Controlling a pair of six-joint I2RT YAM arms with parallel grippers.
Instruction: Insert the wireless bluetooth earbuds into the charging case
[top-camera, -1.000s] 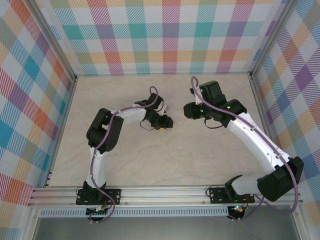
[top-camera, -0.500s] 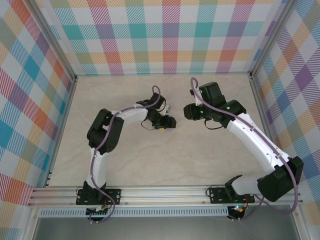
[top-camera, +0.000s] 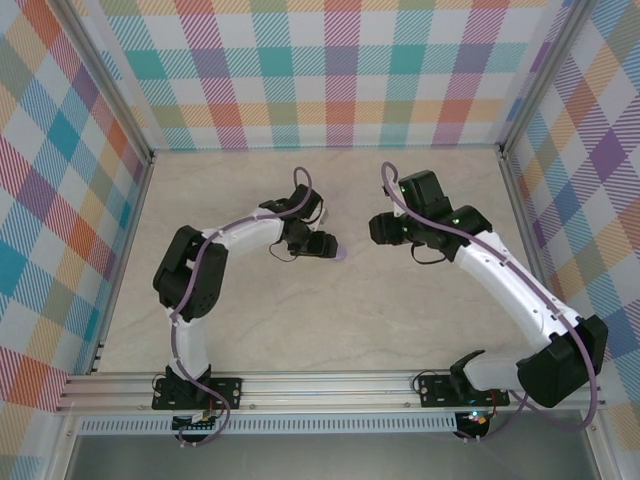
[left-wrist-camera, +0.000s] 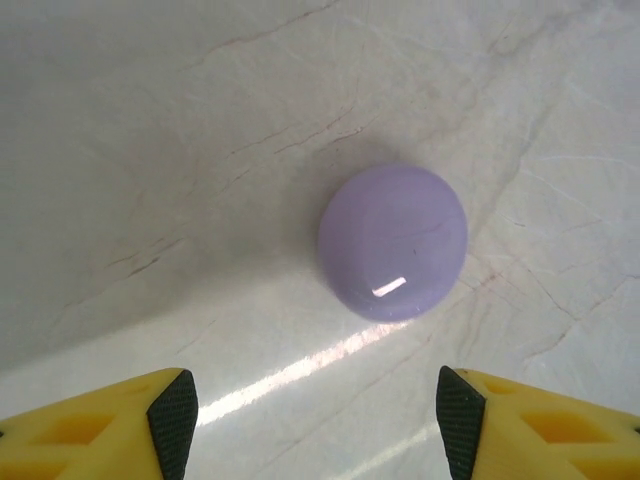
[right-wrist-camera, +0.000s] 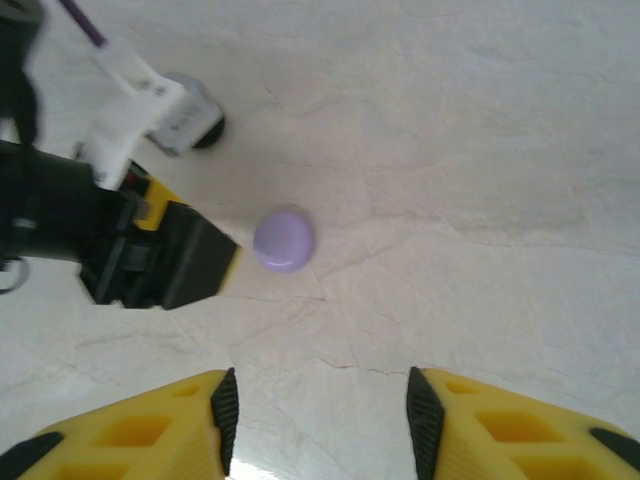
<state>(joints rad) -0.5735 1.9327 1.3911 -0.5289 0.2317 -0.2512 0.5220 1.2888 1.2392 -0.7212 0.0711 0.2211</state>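
The lilac charging case (left-wrist-camera: 392, 243) lay flat on the pale marbled table (left-wrist-camera: 150, 150), touching nothing. Just beside it hung the left gripper (left-wrist-camera: 315, 410), jaws spread and empty. The right gripper (right-wrist-camera: 320, 400) faced the case from farther off, likewise unclenched and empty.

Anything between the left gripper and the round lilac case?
Nothing. Left wrist view: bare pale marble tabletop between the open left gripper and the glossy round lilac case.
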